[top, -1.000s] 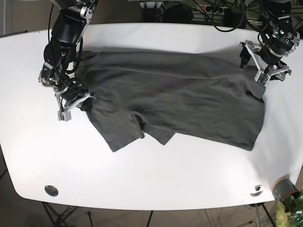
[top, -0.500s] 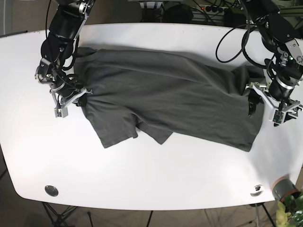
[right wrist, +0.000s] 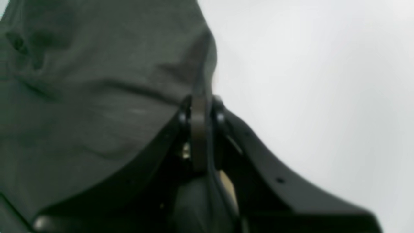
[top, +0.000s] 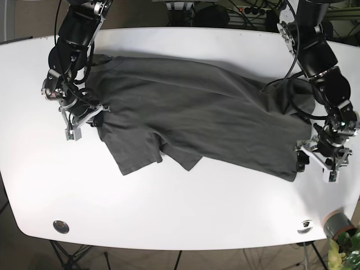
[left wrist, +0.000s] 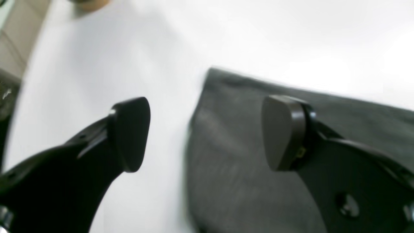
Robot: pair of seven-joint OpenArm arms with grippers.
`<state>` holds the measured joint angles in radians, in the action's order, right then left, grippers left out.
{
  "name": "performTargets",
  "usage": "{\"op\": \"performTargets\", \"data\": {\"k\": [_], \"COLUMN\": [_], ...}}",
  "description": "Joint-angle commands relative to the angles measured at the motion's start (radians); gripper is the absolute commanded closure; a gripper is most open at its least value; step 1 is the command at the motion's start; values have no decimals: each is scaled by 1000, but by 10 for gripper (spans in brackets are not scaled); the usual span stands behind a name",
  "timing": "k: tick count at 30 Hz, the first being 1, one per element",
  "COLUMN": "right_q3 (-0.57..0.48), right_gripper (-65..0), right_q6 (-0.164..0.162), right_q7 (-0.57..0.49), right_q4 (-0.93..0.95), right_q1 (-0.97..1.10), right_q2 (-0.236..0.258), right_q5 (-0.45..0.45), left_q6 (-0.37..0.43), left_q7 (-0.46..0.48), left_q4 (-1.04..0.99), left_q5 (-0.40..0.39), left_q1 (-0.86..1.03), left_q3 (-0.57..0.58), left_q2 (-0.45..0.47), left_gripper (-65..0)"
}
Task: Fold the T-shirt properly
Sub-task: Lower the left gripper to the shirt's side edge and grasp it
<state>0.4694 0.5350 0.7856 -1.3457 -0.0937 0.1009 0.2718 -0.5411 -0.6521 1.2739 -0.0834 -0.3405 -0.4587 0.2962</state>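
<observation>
Looks like a robotics lab or test bench, not a home. White rounded table point(top: 185, 208) on dark metal stand legs point(top: 67, 256), brown hard floor around it. Two black robot arms: one point(top: 76, 42) at the far left of the table, one point(top: 315, 50) at the far right. Loose black cables point(top: 264, 22) and a power strip point(top: 250, 9) behind the far edge. Small potted plant point(top: 344, 247) at the near right corner.

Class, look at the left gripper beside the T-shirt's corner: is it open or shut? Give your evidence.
Open. In the left wrist view the left gripper shows a wide gap, one fingertip over the bare table, the other over the T-shirt.
</observation>
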Motion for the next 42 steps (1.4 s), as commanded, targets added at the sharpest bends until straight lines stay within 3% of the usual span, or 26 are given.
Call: {"op": "performTargets", "data": {"k": [1, 6, 14, 22, 27, 33, 35, 41, 42], "right_q3": [2, 1, 1, 1, 1, 1, 1, 4, 4], "right_gripper": [-22, -22, -22, -22, -22, -22, -22, -22, -22], "right_q6": [4, 4, 4, 4, 4, 4, 4, 4, 4], "right_q7": [-22, -22, -22, -22, -22, -22, -22, -22, -22], "right_q4": [-19, -19, -18, -18, -18, -18, -21, -22, -22], "right_q1": [-19, -21, -30, -33, -34, -34, -34, -34, -34], "right_q2": [12, 12, 12, 10, 10, 10, 10, 16, 18], "right_q5": [11, 16, 11, 14, 16, 16, 16, 16, 16], "left_q6": [0, 2, 69, 68, -32, -40, -40, 2, 23], "left_q7": [93, 291, 447, 467, 463, 463, 463, 469, 469], "left_q4": [-87, -397, -649, -735, -779, -808, -808, -808, -808], "left_q5": [29, 147, 159, 155, 152, 152, 152, 152, 152], "left_q1": [-55, -154, -210, -223, -225, -237, -236, -236, -236], "left_q3": [-1, 47, 56, 56, 56, 54, 53, 47, 47], "left_q2": [18, 42, 84, 108, 99, 70, 70, 73, 73], "left_gripper": [-510, -510, -510, -511, -511, -503, -450, -44, -6]}}
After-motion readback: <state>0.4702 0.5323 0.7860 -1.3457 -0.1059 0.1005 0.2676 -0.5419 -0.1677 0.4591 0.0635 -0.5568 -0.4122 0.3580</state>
